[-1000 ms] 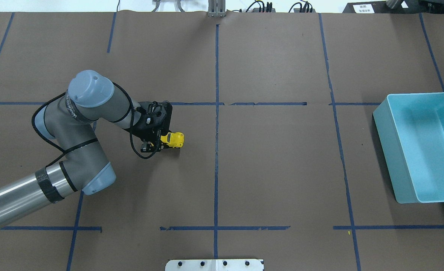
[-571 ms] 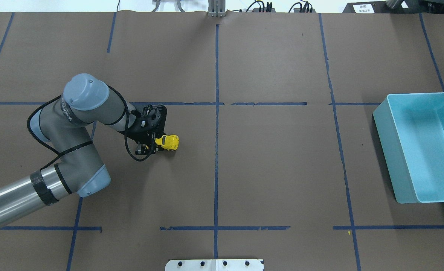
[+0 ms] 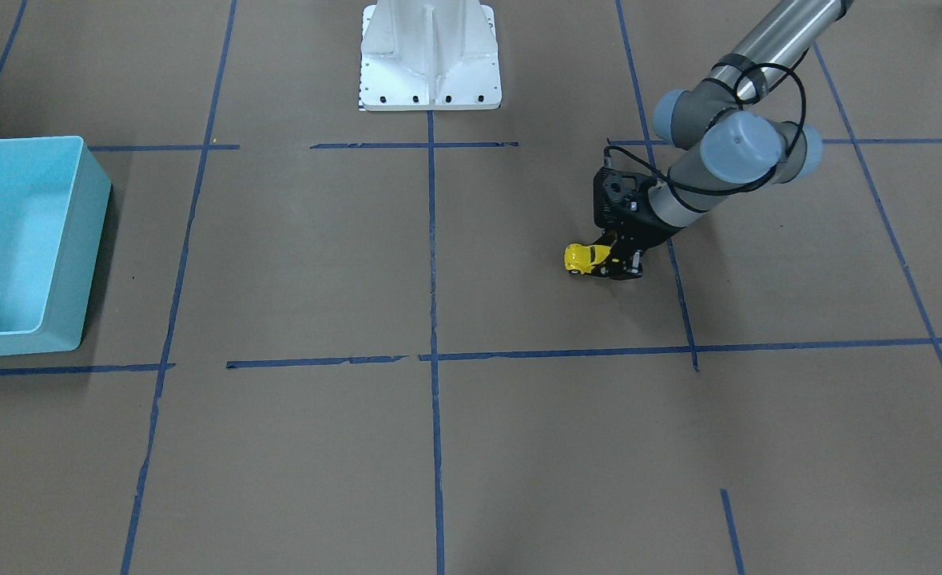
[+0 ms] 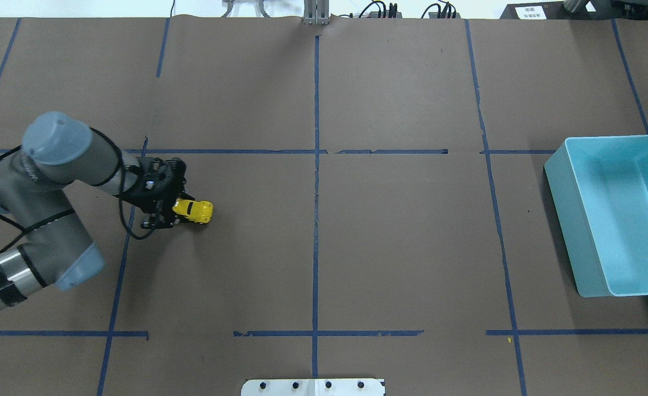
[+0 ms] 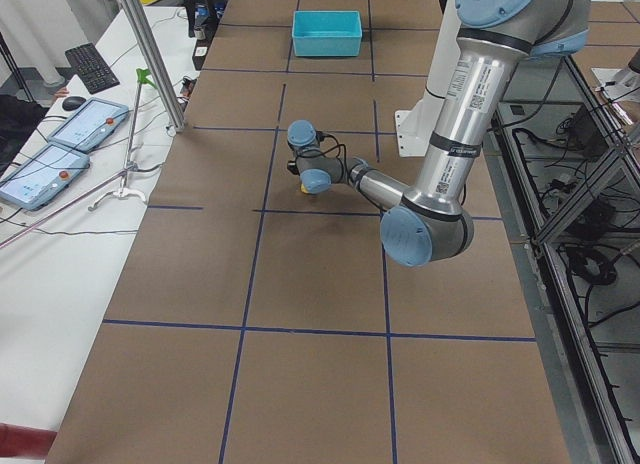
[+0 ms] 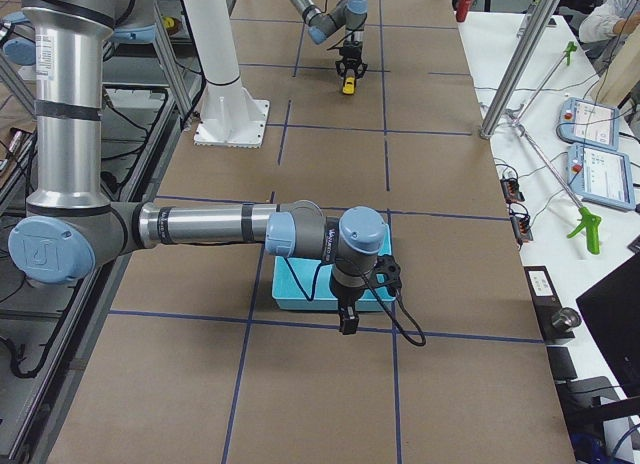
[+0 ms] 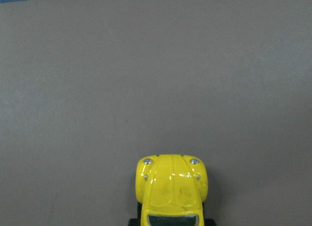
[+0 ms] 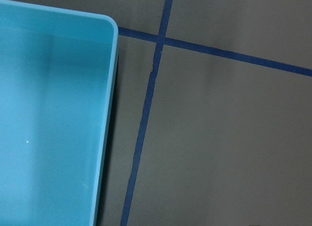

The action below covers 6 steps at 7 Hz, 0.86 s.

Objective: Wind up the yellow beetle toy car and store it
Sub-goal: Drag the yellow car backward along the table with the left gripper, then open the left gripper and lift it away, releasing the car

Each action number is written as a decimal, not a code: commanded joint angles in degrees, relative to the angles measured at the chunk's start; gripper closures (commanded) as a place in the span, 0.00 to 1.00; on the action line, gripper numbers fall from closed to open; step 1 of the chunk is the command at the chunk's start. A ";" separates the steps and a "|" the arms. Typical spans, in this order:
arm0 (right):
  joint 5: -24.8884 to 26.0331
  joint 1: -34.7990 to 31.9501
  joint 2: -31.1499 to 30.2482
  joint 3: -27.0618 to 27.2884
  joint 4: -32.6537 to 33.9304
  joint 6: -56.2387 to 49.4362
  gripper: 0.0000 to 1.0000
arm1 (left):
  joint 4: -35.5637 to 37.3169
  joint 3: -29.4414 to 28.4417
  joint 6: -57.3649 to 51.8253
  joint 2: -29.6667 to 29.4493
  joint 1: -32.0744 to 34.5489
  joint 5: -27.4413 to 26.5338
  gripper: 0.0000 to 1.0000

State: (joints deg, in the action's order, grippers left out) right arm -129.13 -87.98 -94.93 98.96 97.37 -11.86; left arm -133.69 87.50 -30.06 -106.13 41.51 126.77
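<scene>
My left pincer [image 4: 171, 213] is black. The car [image 4: 196, 210] in it is bright yellow, with a dark windscreen [image 7: 170, 219] and two small silver headlamps [image 7: 148, 161]. My left arm [image 4: 38, 192] is grey, with pale blue caps at the joints and a black band around its silver tube. The table [image 4: 400, 231] is dull brown, crossed by dark blue tape lines [image 4: 315, 247] in a grid. The bin [image 4: 565, 225] is light blue all over, and the base plate [image 3: 431, 64] is white.
</scene>
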 commanded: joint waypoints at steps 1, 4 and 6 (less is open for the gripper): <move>0.02 0.00 0.00 0.01 0.01 0.00 0.00 | -11.89 -1.01 -2.90 10.46 3.22 1.37 0.01; 0.02 0.00 -0.08 0.01 0.01 0.00 0.00 | -13.79 -1.54 -2.73 11.82 6.83 3.66 0.00; 0.02 0.00 -0.08 0.01 0.01 0.00 0.00 | -13.79 -1.46 -2.73 11.91 7.09 4.10 0.00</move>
State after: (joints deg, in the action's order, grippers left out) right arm -129.11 -87.98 -95.01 98.96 97.38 -11.87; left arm -147.43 86.01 -32.79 -94.28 48.32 130.45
